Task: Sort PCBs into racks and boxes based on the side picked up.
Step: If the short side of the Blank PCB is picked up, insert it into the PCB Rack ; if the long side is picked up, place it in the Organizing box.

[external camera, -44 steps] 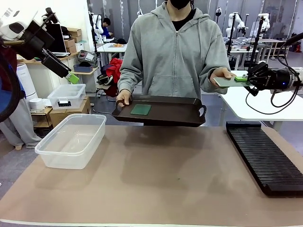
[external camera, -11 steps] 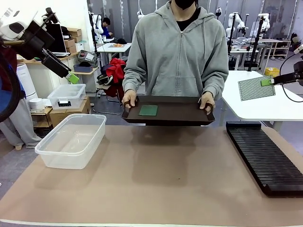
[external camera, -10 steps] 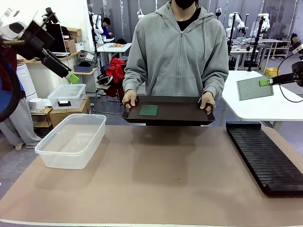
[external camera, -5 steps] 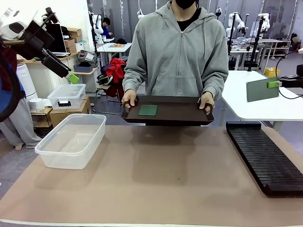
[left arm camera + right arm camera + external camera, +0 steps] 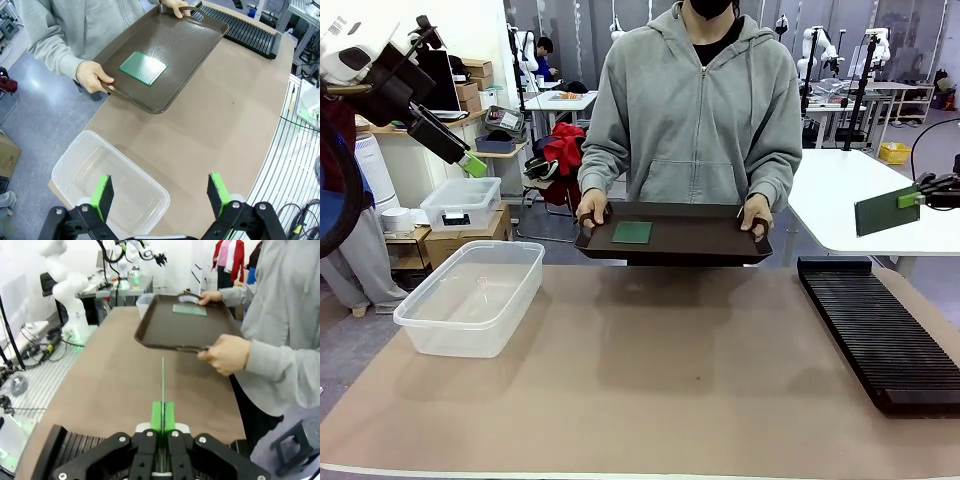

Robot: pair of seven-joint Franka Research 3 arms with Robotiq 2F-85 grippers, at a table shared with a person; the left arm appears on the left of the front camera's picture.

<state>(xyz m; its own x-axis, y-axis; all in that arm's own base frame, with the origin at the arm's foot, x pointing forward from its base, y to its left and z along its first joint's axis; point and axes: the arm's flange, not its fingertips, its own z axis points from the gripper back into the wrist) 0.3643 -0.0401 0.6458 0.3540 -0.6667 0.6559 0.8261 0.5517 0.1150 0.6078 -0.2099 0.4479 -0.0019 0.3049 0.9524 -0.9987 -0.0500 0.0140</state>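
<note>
Left gripper [image 5: 470, 163] [image 5: 161, 192]: raised high over the left edge of the worktop [image 5: 670, 370]. Its fingers [image 5: 103, 190] are spread fully apart. Nothing is between them and they touch nothing. The left wrist view looks down between them onto the large clear plastic tub [image 5: 460, 335] [image 5: 130, 167], which stands on the worktop near the far left corner.

Right gripper [image 5: 918, 198] [image 5: 163, 415]: raised off the worktop, near the far right corner. Its fingers are closed tight on one end of the long green rectangular circuit board [image 5: 885, 210] [image 5: 162, 385]. The board stands on edge. From the front its broad face is visible, its long axis slightly tilted. The right wrist view shows it edge-on as a thin line running straight out from the green pads [image 5: 169, 416]. The board touches nothing but the pads.

The long flat black slotted rack [image 5: 880, 330] [image 5: 245, 30] [image 5: 75, 445] lies along the right edge of the worktop, with part of it below the right gripper in the right wrist view.

At the far edge, a person in a grey hooded top holds the dark brown handled tray [image 5: 670, 250] [image 5: 190, 50] [image 5: 180, 335] level in the air, one hand [image 5: 592, 210] [image 5: 92, 77] [image 5: 210, 296] on each end handle, the other hand [image 5: 755, 213] [image 5: 177, 5] [image 5: 227, 354] opposite. The square green circuit board [image 5: 632, 232] [image 5: 143, 68] [image 5: 189, 310] lies flat on the tray, toward the end nearer the tub.
</note>
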